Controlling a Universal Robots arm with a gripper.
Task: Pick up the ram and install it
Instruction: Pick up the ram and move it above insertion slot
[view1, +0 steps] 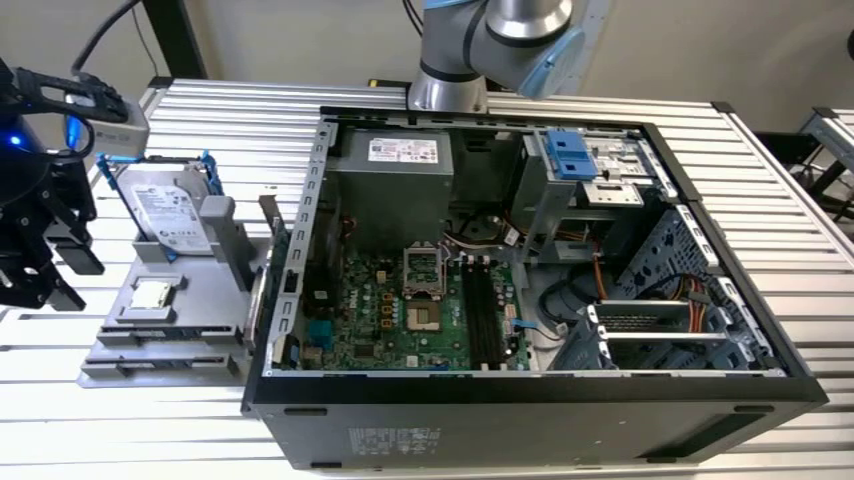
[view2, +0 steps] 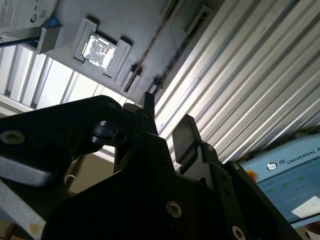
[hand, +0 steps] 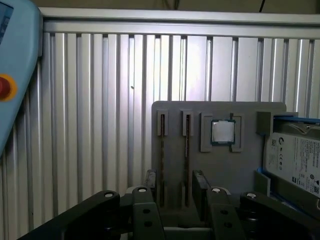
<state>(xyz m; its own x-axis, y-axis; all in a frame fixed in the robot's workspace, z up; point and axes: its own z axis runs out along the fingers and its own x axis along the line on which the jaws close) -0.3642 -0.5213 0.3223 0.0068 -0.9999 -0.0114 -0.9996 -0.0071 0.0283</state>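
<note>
Over at the exterior view's left, the one gripper (view1: 60, 265) hangs above the desk (view1: 200, 110) beside the grey holder (view1: 200, 330). Its two fingers (hand: 200, 187) are apart, with nothing between them. Now the holder's load. There's one silver drive (view1: 167, 210) in a blue bracket and one square chip (view1: 151, 293) in its pocket. Then there's the ram (hand: 186, 150): in the first wrist view, two thin sticks stand on edge, each in its own narrow slot just beside the chip. The fingertips are well above those slots, and they don't touch. Moving right, one open case (view1: 534, 400) lies on its side. Inside are a green board (view1: 387, 320), a grey power box (view1: 400, 190), a blue-latched bay (view1: 577, 155) and loose cables (view1: 587, 290). The arm's base (view1: 447, 90) stands behind the case.
</note>
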